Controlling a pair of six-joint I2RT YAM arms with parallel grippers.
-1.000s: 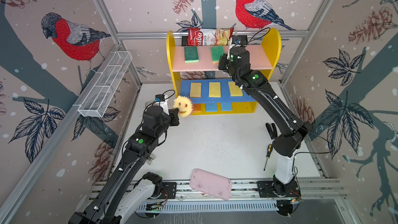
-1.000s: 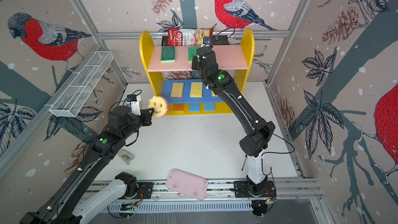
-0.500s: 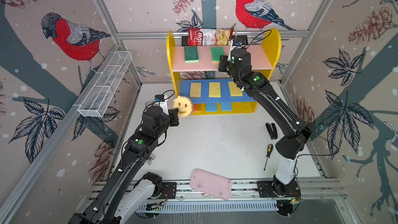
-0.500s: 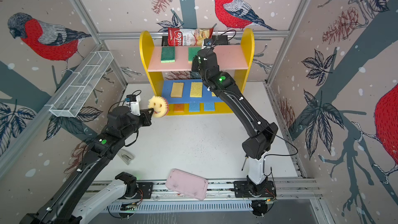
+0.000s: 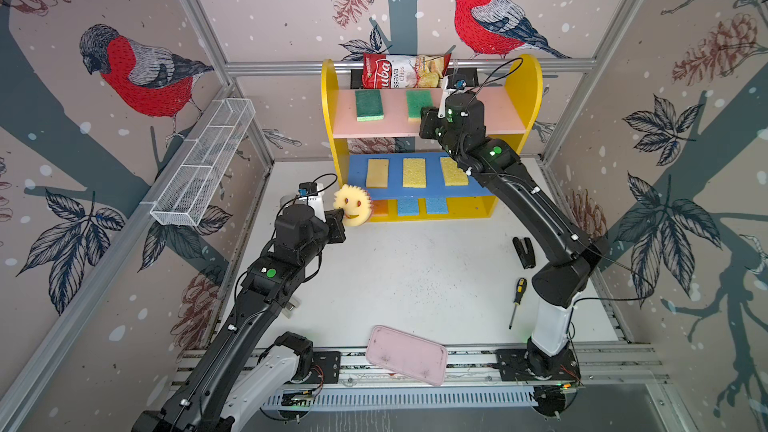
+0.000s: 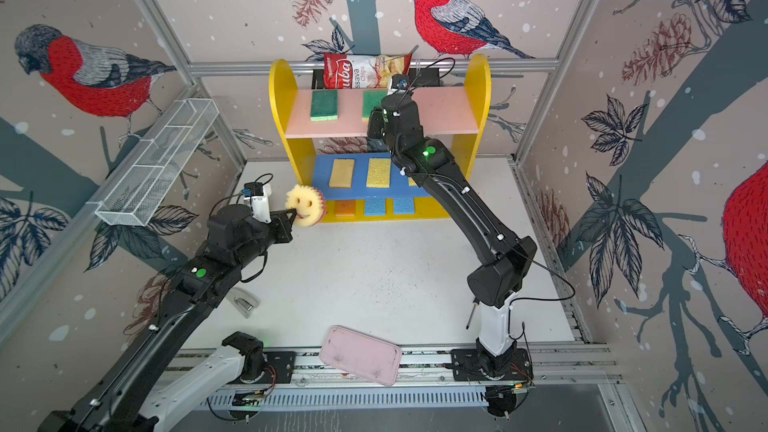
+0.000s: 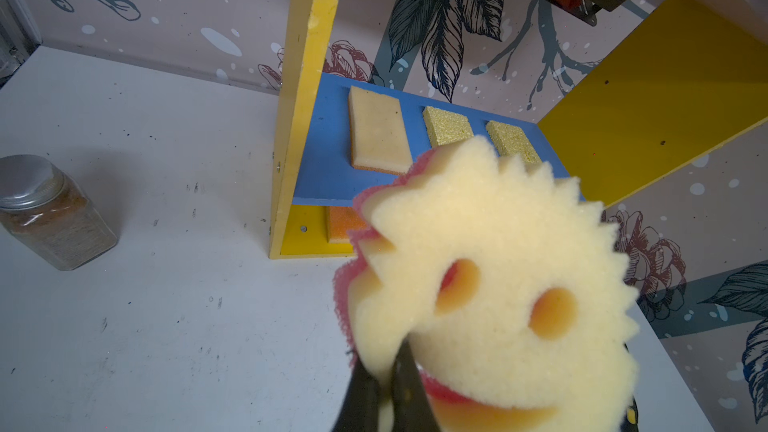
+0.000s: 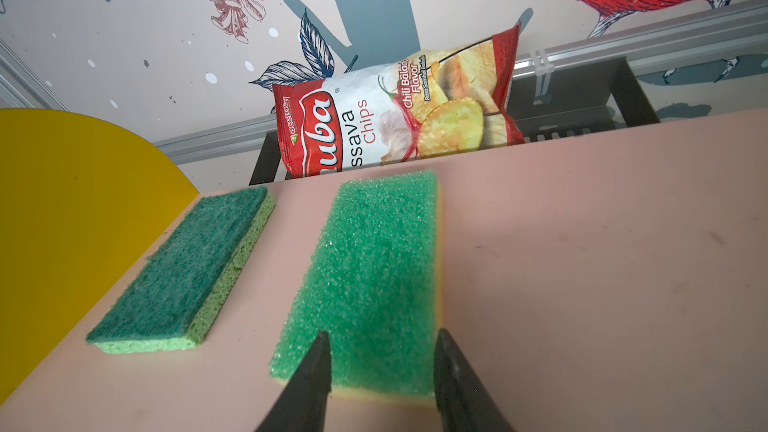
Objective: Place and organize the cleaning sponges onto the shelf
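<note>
Yellow-and-pink smiley sponge hangs by the shelf's near left corner, its edge pinched tight in the left claw. On the pink top board, the right claw is spread apart at the near end of a green sponge.

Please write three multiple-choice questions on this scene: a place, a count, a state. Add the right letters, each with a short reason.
1. The chips bag stands: A. under the shelf; B. in front of it; C. behind its pink board.
2. Sponges lying on the blue board: A. one; B. three; C. five.
3. The left gripper is: A. shut on the smiley sponge; B. open, empty; C. hidden everywhere.

C: the bag shows past the board's far edge.
B: one tan sponge, two yellow sponges.
A: the left wrist view shows its edge pinched.
</note>
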